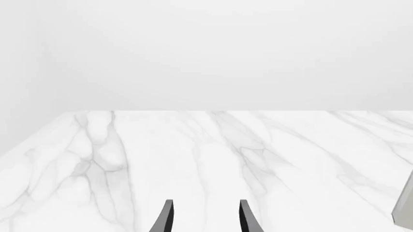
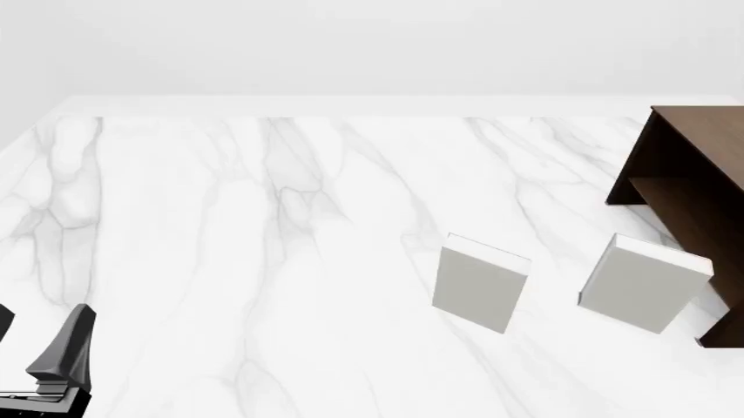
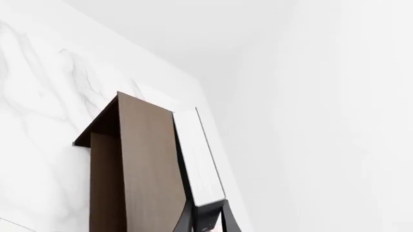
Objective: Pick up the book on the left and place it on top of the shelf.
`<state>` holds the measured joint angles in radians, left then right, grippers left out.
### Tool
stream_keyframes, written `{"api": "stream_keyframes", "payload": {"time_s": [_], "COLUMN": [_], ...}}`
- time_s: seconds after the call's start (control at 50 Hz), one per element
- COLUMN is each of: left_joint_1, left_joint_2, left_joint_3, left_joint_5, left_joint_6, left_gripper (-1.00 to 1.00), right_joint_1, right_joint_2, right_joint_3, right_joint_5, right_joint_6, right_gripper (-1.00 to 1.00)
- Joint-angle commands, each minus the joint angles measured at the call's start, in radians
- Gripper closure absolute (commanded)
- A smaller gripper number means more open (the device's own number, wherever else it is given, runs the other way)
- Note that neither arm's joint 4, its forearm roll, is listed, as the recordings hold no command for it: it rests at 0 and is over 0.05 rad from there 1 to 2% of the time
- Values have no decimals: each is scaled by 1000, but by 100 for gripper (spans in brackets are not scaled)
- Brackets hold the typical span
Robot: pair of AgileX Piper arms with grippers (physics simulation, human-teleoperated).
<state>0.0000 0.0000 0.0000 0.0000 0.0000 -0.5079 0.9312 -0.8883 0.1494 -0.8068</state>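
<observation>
Right tool (image 3: 206, 220): in my right wrist view, clamped on the book (image 3: 200, 157), held against the shelf (image 3: 139, 169) top.
Left tool (image 1: 205, 217): parted, idle over tabletop (image 1: 193, 159).
Front view: two grey books (image 2: 482, 283) standing; shelf at right.
Advice: lay the book flat, then release.

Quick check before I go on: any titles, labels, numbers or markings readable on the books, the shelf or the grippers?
None. The two light grey books show blank covers, the book in the right gripper shows only a plain white page edge, and the shelf, the table and the left gripper carry no print.
</observation>
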Motion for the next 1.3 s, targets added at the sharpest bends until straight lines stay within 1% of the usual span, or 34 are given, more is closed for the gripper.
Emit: {"api": "stream_keyframes", "payload": {"time_s": [0.02, 0.1, 0.2, 0.34, 0.44, 0.48, 0.64, 0.8, 1.3], "left_joint_1": [0, 0, 0, 0, 0, 0, 0, 0, 0], "left_joint_2": [0, 0, 0, 0, 0, 0, 0, 0, 0], "left_joint_3": [0, 0, 0, 0, 0, 0, 0, 0, 0], "left_joint_5": [0, 0, 0, 0, 0, 0, 0, 0, 0], "left_joint_6": [0, 0, 0, 0, 0, 0, 0, 0, 0], "left_gripper": [-100, -100, -100, -100, -100, -100, -100, -100, -100], "right_joint_1": [-42, -48, -60, -62, -68, -74, -99, -119, -139], "right_joint_2": [3, 20, 41, 55, 71, 78, 100, 124, 189], "right_joint_3": [-1, -13, -2, 6, -7, -8, -6, -4, -31], "right_joint_5": [-22, -31, -59, -71, -74, -81, -106, -135, -177], "right_joint_6": [10, 4, -18, -18, -28, -41, -57, -67, -75], "right_gripper": [100, 100, 100, 100, 100, 100, 100, 100, 100]}}
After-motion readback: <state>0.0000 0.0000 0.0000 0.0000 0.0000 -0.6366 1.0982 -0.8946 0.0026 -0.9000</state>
